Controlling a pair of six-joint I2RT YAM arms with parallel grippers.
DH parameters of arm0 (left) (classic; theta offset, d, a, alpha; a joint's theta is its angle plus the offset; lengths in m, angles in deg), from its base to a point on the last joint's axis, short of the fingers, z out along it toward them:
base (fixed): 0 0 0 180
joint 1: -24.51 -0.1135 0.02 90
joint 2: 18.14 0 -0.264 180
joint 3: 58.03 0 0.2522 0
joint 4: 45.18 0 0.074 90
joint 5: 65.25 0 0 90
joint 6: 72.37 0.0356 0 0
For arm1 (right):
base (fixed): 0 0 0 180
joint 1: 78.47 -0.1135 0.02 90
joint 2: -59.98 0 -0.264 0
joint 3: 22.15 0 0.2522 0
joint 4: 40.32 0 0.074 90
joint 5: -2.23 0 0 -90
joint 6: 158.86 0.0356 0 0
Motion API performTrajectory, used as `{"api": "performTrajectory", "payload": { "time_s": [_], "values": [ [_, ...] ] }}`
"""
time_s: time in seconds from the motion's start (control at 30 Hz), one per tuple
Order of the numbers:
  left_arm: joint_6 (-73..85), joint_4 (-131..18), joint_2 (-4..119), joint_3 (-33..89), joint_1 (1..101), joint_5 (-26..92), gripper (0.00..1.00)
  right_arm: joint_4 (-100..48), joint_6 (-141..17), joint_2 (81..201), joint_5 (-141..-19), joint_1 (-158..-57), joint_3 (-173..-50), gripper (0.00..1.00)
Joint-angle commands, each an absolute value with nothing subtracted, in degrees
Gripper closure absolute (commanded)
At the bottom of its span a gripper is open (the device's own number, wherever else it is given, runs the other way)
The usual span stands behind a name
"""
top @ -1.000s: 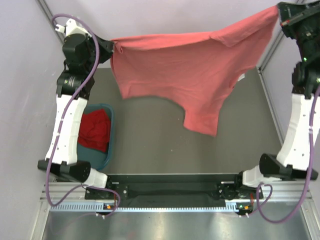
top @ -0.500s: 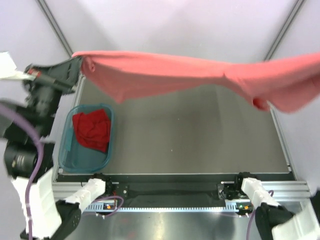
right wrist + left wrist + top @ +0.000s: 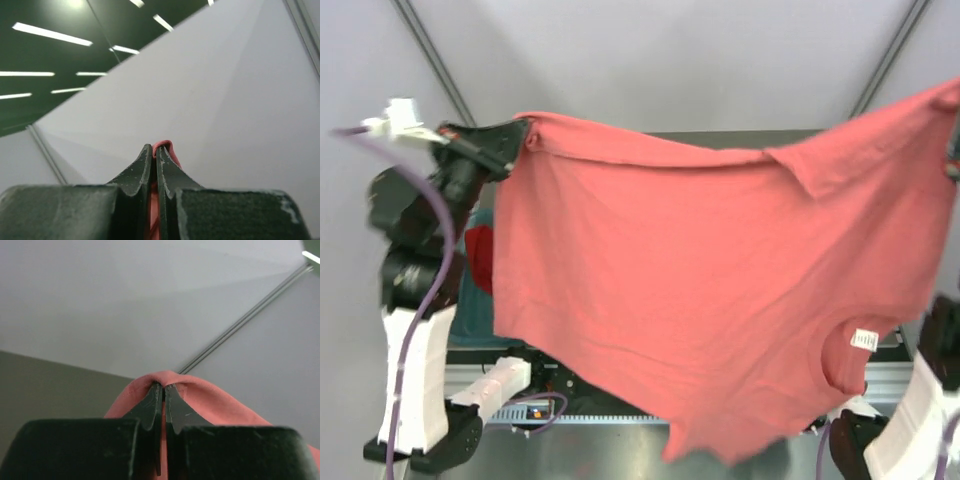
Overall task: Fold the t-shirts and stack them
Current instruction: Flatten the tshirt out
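- Top view: A light salmon-pink cloth t-shirt (image 3: 700,290) hangs high in the air. It is spread wide and fills most of the picture. The left gripper (image 3: 520,138) pinches its top left corner. Its other top corner reaches the right edge of the picture. A small white tag (image 3: 863,340) shows low on its right side. A deep red cloth t-shirt (image 3: 478,262) lies bunched in a teal plastic basket (image 3: 470,308) on the left, partly hidden behind the pink one.
- Left wrist view: The left gripper (image 3: 162,386) has its jaws shut tight on a fold of the pink t-shirt (image 3: 210,407). The cloth pokes up over the fingertips and falls away to the right.
- Right wrist view: The right gripper (image 3: 156,148) has its jaws squeezed together on the pink t-shirt (image 3: 167,146). A little loop of cloth peeks out at the tips. A thin pink strip shows between the fingers lower down.
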State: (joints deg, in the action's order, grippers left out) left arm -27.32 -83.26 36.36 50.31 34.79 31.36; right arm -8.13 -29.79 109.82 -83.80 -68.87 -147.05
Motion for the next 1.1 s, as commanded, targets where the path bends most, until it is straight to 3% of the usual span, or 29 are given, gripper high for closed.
{"api": "performTrajectory", "payload": {
  "time_s": [0.0,0.23,0.4,0.5,0.77,1.07],
  "values": [
    [-27.4,-72.9,43.5,41.7,34.6,30.2,1.00,-17.4,-29.7,116.7,-83.8,-68.8,-136.5,1.00],
    [-28.2,-53.8,62.1,32.7,34.6,30.1,1.00,-37.0,-30.3,129.7,-84.3,-68.8,-116.8,1.00],
    [-25.0,-48.7,82.1,38.5,34.6,31.4,1.00,-45.6,-31.2,144.9,-83.2,-68.8,-116.9,1.00],
    [-24.4,-47.5,93.6,45.3,34.1,32.7,1.00,-48.4,-31.2,158.8,-80.7,-68.9,-121.9,1.00],
    [-24.6,-46.8,114.4,64.2,30.9,34.7,1.00,-51.4,-31.4,177.6,-81.7,-70.6,-138.2,1.00],
    [-26.9,-47.3,124.3,76.6,28.2,35.6,1.00,-46.6,-30.3,194.6,-84.7,-73.6,-162.5,1.00]
  ]
}}
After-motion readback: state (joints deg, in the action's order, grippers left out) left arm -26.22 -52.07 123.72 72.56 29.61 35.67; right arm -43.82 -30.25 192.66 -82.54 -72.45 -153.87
